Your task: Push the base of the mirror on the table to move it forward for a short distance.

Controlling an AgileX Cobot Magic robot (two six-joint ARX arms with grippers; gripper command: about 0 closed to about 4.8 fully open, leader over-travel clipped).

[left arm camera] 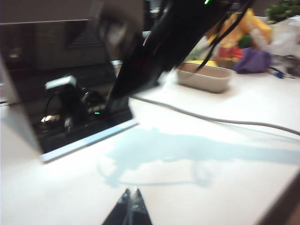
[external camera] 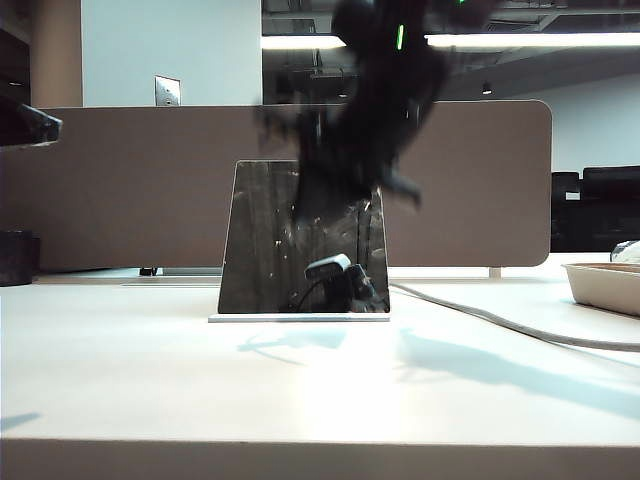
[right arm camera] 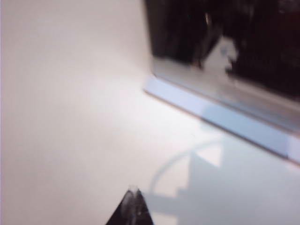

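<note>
My pressed-together right gripper [right arm camera: 132,199] and left gripper [left arm camera: 131,199] hover off the base of the mirror [right arm camera: 220,119], mid-table [external camera: 320,390]; push not begun.

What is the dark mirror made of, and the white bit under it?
The mirror looks like glass or glossy acrylic: its dark smudged face reflects a camera and lights. The base of the mirror looks like thin matte white plastic or painted board, flat with no shine; which one, I cannot tell. The right gripper and left gripper hover over the table, not touching either.

Bare table [external camera: 300,390] before the mirror [external camera: 270,240] — open; cable [external camera: 500,325] and tray [external camera: 605,285] rightward.
</note>
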